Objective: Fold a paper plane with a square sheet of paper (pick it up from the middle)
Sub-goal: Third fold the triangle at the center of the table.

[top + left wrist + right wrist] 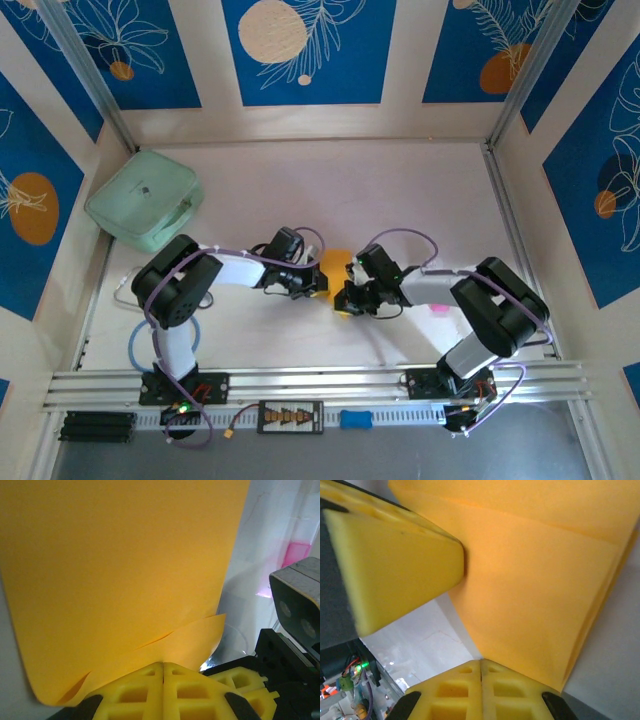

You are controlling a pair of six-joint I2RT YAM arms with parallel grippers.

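As they meet, left claw [163, 666] closed on orange paper [120, 565], right claw [481, 664] pinching it too.

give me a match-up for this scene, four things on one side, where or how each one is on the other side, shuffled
1 sheet of paper
2 mint-green case
3 pink object
4 left gripper

a far left corner of the table
b shut on the paper
c orange-yellow, folded in layers
d lying beside the right arm

Pairs: 1-c, 2-a, 3-d, 4-b
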